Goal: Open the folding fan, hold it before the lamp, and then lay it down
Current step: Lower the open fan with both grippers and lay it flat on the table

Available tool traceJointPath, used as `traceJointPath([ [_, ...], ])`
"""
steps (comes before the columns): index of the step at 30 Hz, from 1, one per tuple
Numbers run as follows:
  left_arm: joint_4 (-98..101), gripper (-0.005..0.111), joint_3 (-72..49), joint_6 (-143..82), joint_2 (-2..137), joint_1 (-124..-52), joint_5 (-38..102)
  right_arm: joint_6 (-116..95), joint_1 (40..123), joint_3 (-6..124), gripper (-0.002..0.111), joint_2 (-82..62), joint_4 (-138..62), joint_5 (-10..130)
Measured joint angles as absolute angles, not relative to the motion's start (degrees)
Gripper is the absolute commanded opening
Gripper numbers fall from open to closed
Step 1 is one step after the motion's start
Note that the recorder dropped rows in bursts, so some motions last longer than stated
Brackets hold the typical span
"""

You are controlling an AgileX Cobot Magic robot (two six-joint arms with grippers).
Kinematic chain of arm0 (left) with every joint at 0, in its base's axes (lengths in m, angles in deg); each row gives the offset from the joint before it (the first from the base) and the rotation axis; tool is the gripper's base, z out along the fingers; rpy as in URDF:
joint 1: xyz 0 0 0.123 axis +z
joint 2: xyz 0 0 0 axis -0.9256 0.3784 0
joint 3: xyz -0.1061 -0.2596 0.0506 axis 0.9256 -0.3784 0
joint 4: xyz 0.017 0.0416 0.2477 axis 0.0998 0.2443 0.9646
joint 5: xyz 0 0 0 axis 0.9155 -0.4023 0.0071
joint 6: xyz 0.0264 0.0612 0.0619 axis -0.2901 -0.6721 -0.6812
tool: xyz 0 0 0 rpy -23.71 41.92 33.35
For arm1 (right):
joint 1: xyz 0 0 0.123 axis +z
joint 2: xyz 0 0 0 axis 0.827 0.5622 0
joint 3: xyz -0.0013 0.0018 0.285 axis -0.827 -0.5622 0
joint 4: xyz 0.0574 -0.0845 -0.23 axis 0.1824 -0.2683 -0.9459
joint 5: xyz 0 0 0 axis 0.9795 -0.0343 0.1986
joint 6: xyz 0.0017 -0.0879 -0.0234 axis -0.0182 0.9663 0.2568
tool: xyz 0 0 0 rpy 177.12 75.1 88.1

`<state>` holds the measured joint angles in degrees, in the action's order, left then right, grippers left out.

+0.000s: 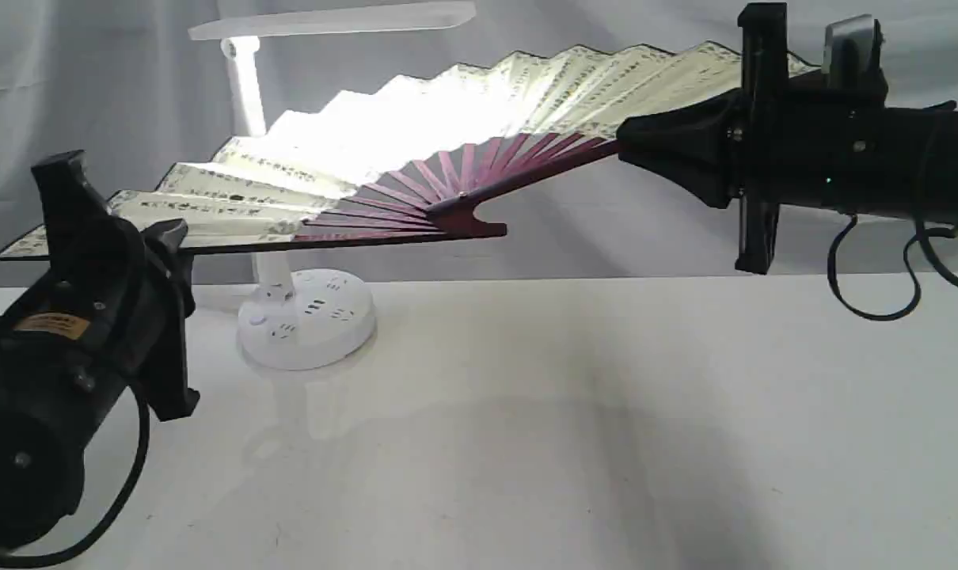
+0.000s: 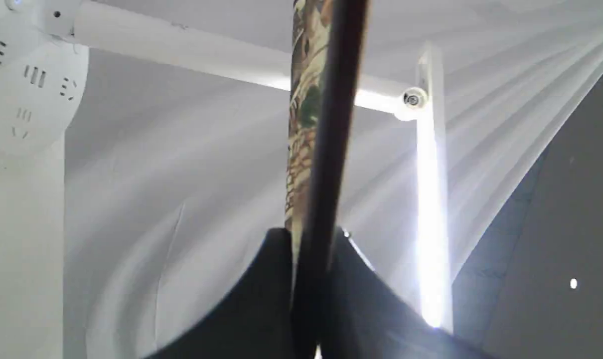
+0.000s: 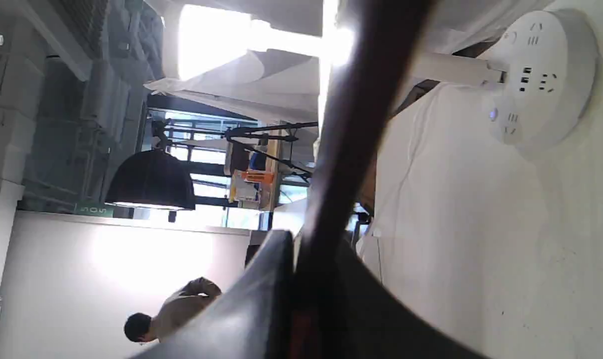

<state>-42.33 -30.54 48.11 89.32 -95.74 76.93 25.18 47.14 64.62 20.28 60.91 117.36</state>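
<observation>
There is one folding fan (image 1: pixel 384 150), held above the single counter (image 1: pixel 606 412). One lamp (image 1: pixel 305 321) stands by the counter's far edge, toward its left corner. It has one bar head, one stem and one round base. There are two end effectors, the left end effector (image 1: pixel 170 241) and the right end effector (image 1: pixel 625 142), each clamped on one of the fan's two guards. The fan's ribs lie too close together to count surely. The right wrist view also shows one person (image 3: pixel 167 314).

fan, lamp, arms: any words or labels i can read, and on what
Nothing reads for certain.
folding fan: black writing in columns, too blurred to read
orange label on the left arm: print too small
green sign in the room behind: blurred
lamp: no writing shows
</observation>
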Motion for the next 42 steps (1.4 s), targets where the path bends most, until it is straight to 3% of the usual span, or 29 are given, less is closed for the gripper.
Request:
traceJointPath([
  [15,-39.0,0.000,-31.5,46.4,95.8,-95.7,72.2,30.0,44.6,53.1,0.000,26.5,63.8,118.8],
  [23,-37.7,0.000,-31.3,52.1,102.7,-100.5,76.0,32.4,38.7,47.3,0.000,26.5,63.2,119.1],
  [33,-40.2,0.000,-22.7,56.8,114.6,-107.4,79.9,35.4,31.4,43.2,0.000,26.5,63.1,118.3],
  [42,-39.8,0.000,-15.1,57.0,120.5,-108.5,80.0,36.6,26.8,42.6,0.000,26.5,63.2,117.5],
])
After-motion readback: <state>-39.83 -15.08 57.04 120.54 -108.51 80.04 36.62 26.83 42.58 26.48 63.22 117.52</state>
